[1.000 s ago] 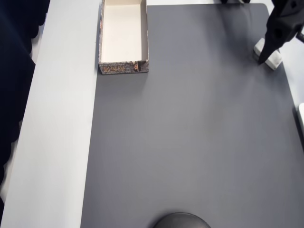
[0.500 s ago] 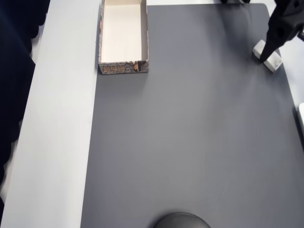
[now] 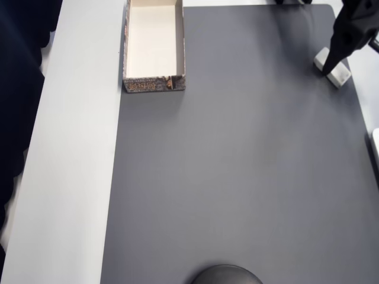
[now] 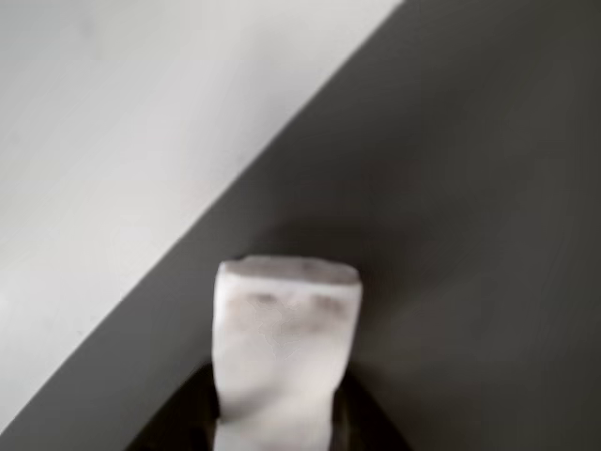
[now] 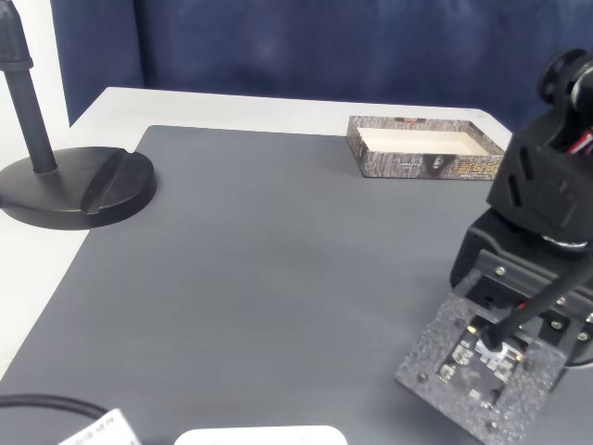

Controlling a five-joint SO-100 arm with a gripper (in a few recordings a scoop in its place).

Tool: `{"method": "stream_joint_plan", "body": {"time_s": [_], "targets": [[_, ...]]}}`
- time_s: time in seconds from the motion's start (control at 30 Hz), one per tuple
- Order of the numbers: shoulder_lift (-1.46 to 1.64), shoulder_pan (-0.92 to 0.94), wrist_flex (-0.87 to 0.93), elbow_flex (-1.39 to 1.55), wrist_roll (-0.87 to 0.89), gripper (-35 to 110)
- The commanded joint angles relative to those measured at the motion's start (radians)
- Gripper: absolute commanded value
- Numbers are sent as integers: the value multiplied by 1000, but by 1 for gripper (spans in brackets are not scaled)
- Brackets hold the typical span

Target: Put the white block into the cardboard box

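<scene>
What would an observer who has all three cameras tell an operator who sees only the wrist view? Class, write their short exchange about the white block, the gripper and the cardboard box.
Operator: My wrist view shows the white block between the fingers of the gripper. Where is the cardboard box?
Observer: In the overhead view the cardboard box sits at the top left, with the block at the top right, across the grey mat.
Operator: Is anything in the box?
Observer: No. In the overhead view its cream inside is bare.
</scene>
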Motion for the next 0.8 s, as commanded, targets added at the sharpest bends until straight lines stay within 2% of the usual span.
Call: {"method": "stream_joint_plan", "body": {"time_s": [0.0, 0.23, 0.47, 0.77], "targets": [[89, 23, 48, -51, -17, -2], [183, 87, 189, -78, -49, -2], [199, 232, 377, -259, -44, -2], [201, 486, 400, -339, 34, -2]]}}
